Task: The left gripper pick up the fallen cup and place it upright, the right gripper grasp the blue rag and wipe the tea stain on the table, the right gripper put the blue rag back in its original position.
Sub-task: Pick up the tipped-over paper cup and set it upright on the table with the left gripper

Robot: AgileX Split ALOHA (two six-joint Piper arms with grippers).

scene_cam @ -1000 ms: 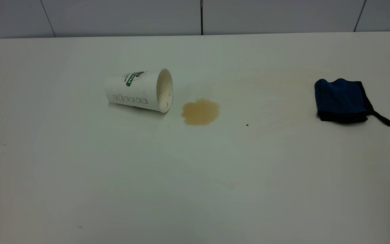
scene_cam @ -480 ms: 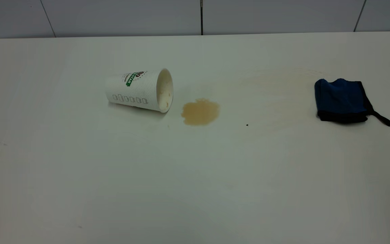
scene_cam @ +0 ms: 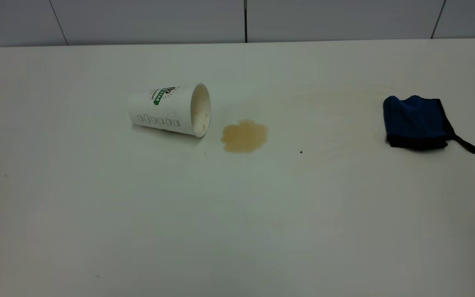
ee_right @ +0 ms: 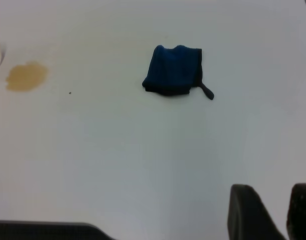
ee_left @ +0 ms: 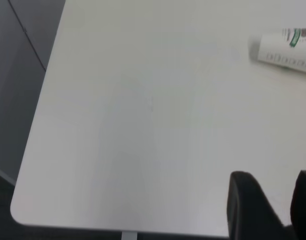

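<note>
A white paper cup with a green logo lies on its side left of centre on the table, its mouth facing right. A brown tea stain sits just right of the mouth. A folded blue rag with black trim lies at the far right. Neither arm shows in the exterior view. My left gripper hovers over bare table with a gap between its fingers, far from the cup. My right gripper also shows a gap and is empty, well short of the rag and stain.
The white table meets a tiled wall at the back. Its left edge and rounded corner show in the left wrist view. Faint dried smears run between the stain and the rag. A small dark speck lies right of the stain.
</note>
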